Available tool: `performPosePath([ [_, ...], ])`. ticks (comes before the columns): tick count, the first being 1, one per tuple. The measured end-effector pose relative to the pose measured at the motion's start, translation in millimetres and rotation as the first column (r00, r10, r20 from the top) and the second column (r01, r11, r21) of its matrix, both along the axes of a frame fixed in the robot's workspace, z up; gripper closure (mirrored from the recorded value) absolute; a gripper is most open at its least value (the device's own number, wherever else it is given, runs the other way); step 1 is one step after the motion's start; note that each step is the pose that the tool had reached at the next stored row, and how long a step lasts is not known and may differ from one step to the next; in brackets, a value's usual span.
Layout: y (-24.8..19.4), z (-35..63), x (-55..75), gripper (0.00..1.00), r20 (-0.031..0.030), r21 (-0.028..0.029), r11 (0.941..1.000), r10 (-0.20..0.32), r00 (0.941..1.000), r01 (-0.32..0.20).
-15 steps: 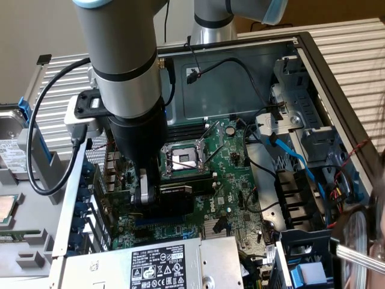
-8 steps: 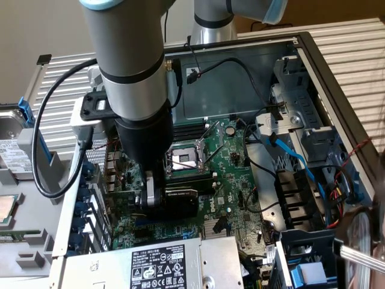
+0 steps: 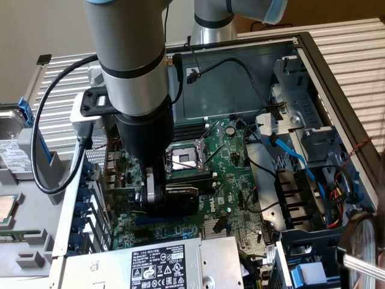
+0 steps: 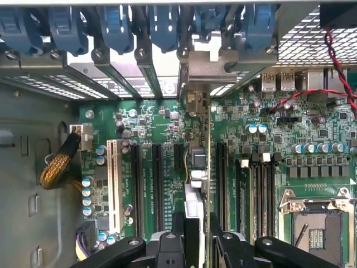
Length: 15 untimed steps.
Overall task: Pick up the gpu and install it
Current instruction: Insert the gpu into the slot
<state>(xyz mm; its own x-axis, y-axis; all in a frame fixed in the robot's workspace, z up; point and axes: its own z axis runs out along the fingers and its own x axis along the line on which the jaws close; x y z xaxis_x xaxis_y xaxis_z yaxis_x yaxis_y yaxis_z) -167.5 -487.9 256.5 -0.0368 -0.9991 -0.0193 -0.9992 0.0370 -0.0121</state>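
Gpu sits low inside the open computer case, upright on its edge over the motherboard and pinched in the tool. The case lies on its side with its top panel off, so the way in from above is clear. Its walls close in on every side. The robot arm comes straight down through that opening. A grey power supply fills the near corner, close to the card's black shroud. Black and blue cables are bunched towards the exterior view's right, well apart from the card. The processor socket stands uncovered just beside the shroud.

From the wrist, the motherboard spreads out with long black expansion slots running in parallel, bare on both sides of the card. A white slot lies further off, and the memory slots and socket are on the other side. The gpu shows edge-on here. Its silver bracket reaches the rear wall, among a row of blue latches. Red wires loop near the rear ports, clear of it.

The tool has its two black fingers pressed against the card's faces, one on each side. I cannot tell whether the card's lower edge is in a slot.
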Motion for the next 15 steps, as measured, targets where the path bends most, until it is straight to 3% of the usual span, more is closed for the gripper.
performPosePath([
  [1, 0.1, 1.3, -0.1, 0.73, 0.0001, -0.0015, 1.0000, 0.000, 1.0000, 0.000],
  [8, 0.4, 14.0, -0.1, 0.73, 0.0001, -0.0285, 0.9996, 0.000, 1.0000, 0.000],
  [11, 4.5, 14.9, -0.2, 0.73, -0.0002, -0.0410, 0.9992, 0.000, 1.0000, 0.000],
  [13, 8.7, 14.9, -0.9, 0.73, -0.0002, -0.0425, 0.9991, 0.000, 1.0000, 0.000],
  [15, 9.5, 14.9, -1.5, 0.73, -0.0001, -0.0426, 0.9991, 0.000, 1.0000, 0.000],
])
